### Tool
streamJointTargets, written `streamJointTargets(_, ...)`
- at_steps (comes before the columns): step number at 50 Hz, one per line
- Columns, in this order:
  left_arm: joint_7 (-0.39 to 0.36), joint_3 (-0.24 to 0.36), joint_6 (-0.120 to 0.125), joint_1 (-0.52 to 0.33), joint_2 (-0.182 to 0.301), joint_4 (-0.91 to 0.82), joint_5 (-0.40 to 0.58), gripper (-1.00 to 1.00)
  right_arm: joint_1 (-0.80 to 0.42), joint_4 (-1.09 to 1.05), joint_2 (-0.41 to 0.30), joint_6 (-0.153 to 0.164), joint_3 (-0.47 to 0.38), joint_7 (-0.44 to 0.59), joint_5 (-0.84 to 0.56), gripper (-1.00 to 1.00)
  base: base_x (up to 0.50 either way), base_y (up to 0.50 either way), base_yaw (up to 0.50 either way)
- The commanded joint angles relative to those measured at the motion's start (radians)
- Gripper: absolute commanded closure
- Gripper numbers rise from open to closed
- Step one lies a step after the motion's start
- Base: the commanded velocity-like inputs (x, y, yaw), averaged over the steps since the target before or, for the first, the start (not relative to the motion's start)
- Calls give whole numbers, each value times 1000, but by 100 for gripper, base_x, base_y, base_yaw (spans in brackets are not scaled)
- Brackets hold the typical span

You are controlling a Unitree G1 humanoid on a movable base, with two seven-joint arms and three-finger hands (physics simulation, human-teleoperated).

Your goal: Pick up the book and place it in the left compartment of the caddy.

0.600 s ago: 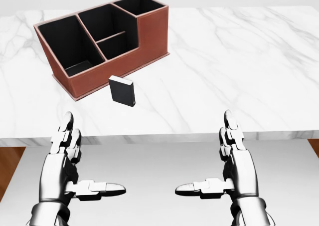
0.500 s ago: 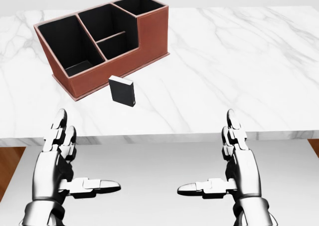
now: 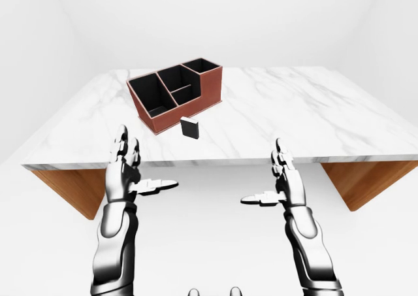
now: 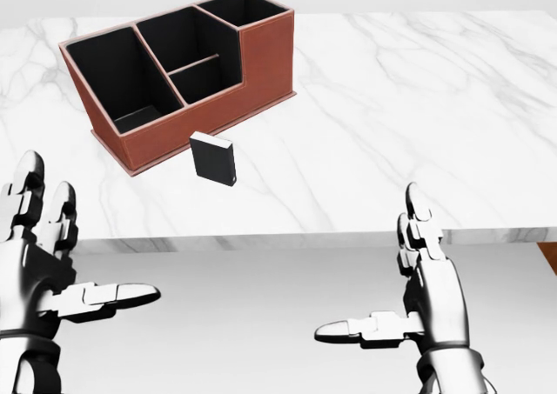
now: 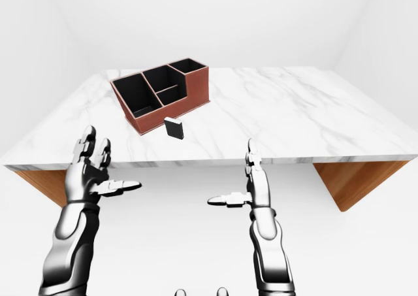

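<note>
No writing, label, brand, number or sign can be read anywhere: the book's (image 4: 214, 158) dark cover, the caddy's (image 4: 265, 59) walls and the marble table (image 4: 418, 107) are all plain
</note>
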Motion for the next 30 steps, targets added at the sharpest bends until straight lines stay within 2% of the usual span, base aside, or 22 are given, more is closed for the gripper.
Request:
streamJointTargets(1,19,70,0,-29,33,-53,-74,-100,20,-57,1,26,-2,1,-10,-100,0,0,0)
streamJointTargets(7,9,87,0,-37,42,8,-82,-100,33,-113,5,57,7,-4,-24,-100,0,0,0)
streamJointTargets(24,22,101,0,-49,60,25,-104,-100,170,-640,4,57,134,-8,-124,-100,0,0,0)
streamJointTargets(30,27,111,0,-52,66,18,-114,-100,192,-731,-5,57,155,-14,-143,-100,0,0,0)
